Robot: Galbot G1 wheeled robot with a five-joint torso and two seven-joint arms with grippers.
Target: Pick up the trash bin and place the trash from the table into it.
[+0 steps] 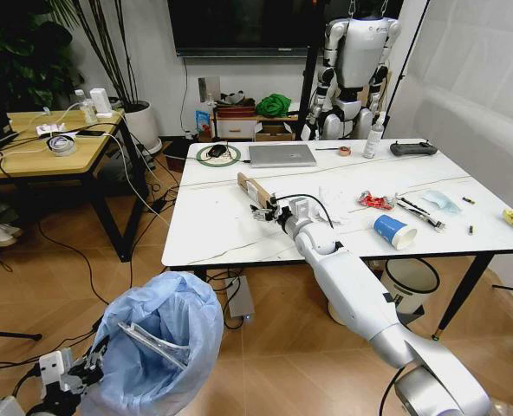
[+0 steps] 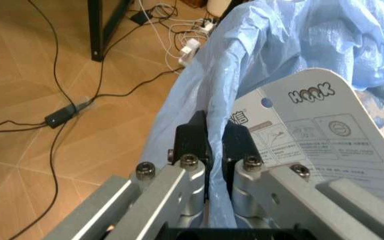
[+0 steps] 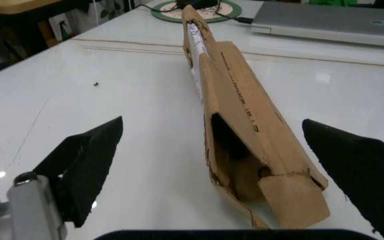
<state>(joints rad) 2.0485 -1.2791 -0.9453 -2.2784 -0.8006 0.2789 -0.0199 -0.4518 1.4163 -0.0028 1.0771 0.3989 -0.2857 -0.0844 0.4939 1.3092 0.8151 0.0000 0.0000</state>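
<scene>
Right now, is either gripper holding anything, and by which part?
The left gripper is shut on the trash bin, pinching its bag-covered rim. The right gripper holds nothing; its open fingers straddle the cardboard box on the table.

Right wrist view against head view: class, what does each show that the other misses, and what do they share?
Right wrist alone: the cardboard box's torn open end lying between the open right hand's fingers. Head view alone: the left hand holding the trash bin low beside the table, plus the blue cup and red wrapper. Shared: box, tabletop, laptop.
</scene>
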